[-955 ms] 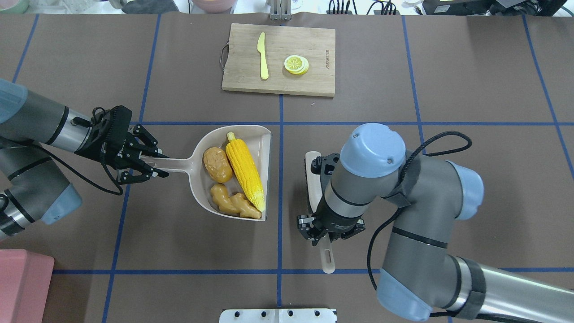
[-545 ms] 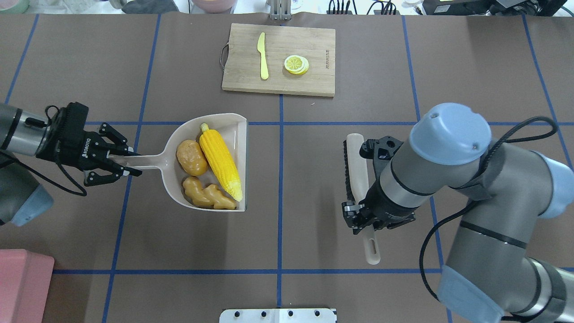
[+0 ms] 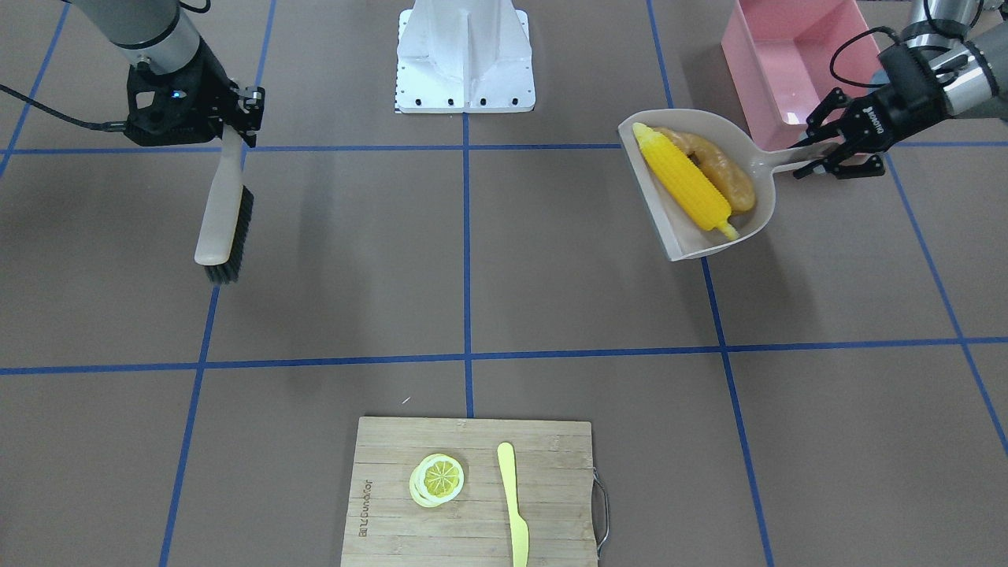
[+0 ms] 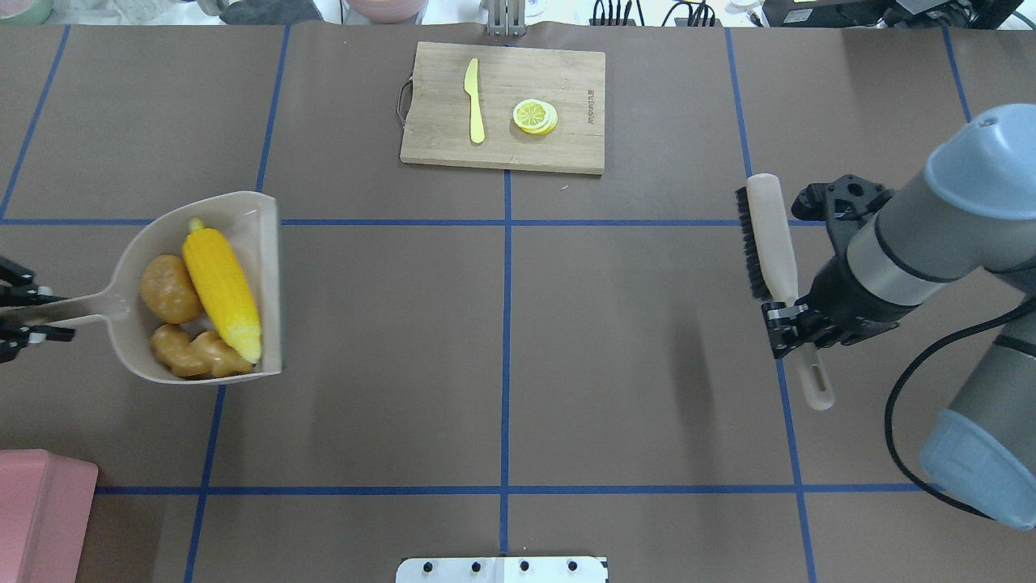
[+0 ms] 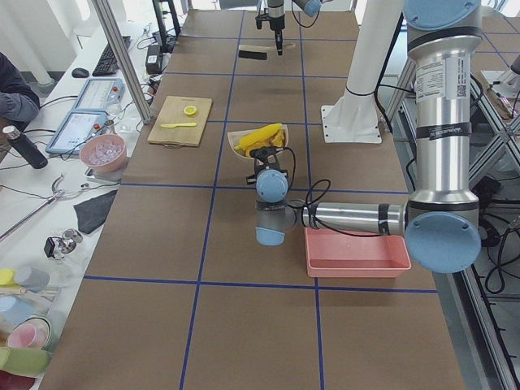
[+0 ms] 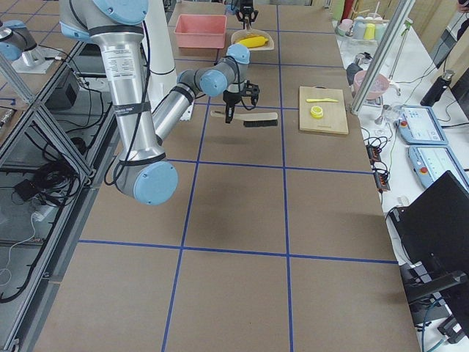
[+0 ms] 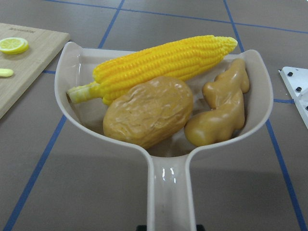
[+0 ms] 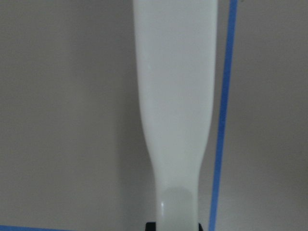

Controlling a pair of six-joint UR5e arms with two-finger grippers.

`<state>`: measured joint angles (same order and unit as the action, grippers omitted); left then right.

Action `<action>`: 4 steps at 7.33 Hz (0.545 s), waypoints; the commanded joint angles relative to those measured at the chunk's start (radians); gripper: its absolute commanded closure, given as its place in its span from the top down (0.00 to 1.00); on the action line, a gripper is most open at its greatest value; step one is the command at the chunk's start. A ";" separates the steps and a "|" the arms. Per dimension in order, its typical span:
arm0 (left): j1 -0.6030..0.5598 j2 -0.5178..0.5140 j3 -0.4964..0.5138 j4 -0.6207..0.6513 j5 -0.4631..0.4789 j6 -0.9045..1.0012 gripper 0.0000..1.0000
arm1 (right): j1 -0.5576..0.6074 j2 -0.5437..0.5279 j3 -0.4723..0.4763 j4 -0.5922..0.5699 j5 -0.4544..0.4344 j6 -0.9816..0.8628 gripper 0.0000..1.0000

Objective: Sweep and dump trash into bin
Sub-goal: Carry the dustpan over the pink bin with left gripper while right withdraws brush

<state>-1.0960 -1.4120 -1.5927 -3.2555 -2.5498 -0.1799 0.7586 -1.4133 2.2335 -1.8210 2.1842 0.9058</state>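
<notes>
While left gripper [image 3: 809, 157] clamps dustpan [image 3: 674, 230] handle, corn [image 3: 687, 189], potato [image 4: 170, 289], ginger [image 4: 194, 354] sit inside; bin [image 3: 748, 72] at one o'clock, front view. Right gripper [image 4: 787, 330] clenched on brush [image 3: 214, 228]. Risk: open lip dips, load slides out short.

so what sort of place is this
Probably a robotics lab, not a kitchen: a brown table taped into a blue grid, the grey-and-blue jointed right arm, and a black open laptop alongside.
</notes>
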 commanded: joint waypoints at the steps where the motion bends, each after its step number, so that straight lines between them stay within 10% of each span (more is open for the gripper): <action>1: -0.126 0.195 -0.036 -0.056 -0.068 -0.003 0.00 | 0.102 -0.087 0.005 -0.004 0.032 -0.165 0.00; 4: -0.264 0.376 -0.033 -0.096 -0.131 0.000 0.00 | 0.181 -0.198 0.029 0.008 0.037 -0.222 0.00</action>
<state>-1.2907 -1.1034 -1.6276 -3.3433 -2.6373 -0.1819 0.9029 -1.5608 2.2494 -1.8203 2.2175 0.7024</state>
